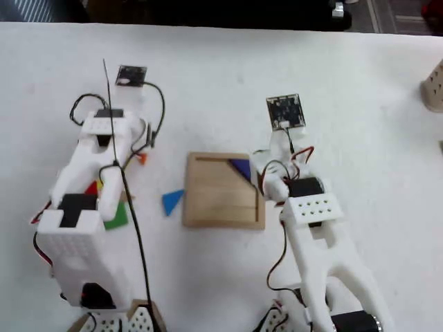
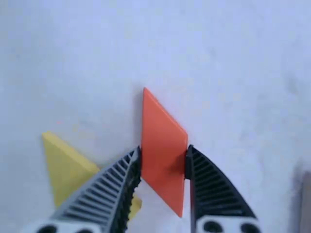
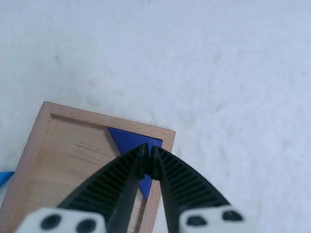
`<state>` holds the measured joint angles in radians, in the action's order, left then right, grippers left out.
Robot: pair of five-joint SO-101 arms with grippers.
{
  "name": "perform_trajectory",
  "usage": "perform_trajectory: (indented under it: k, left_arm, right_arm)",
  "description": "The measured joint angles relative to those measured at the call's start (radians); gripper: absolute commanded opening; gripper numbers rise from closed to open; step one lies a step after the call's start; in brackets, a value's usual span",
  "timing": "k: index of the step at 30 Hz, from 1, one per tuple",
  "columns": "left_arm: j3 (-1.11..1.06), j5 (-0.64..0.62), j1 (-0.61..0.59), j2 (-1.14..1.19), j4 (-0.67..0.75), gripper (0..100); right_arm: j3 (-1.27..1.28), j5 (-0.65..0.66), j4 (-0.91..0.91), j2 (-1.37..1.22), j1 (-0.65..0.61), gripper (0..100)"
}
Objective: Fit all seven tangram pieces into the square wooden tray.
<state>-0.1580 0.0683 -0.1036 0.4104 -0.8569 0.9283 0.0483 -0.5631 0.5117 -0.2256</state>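
Currently the orange parallelogram (image 2: 163, 141) is being clamped by the left gripper (image 2: 163, 151) beside the yellow triangle (image 2: 65, 165), while the right gripper (image 3: 149, 150), fingers together, is being held over the dark blue triangle (image 3: 126, 138) in the square wooden tray (image 3: 87, 118), so a lift and carry there is seemingly being called for

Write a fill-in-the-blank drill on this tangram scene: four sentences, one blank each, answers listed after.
1. The parallelogram between the fingers of the left pincer is coloured ____.
2. The dark blue triangle sits in a ____ of the wooden tray.
3. Above that triangle, the right pincer has its fingers ____.
4. The light blue triangle lies on the table, outside the ____.

Answers: orange; corner; shut; tray.
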Motion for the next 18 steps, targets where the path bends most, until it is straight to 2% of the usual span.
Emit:
perform_trajectory:
  k: [10, 18]
  left_arm:
    - [-0.011, 0.0, 0.006, -0.037, -0.061, 12]
    - [-0.124, 0.0, 0.035, -0.219, -0.061, 12]
  right_arm:
    - [0.0, 0.0, 0.0, 0.0, 0.021, 1.8]
    - [0.0, 0.0, 0.0, 0.0, 0.023, 1.8]
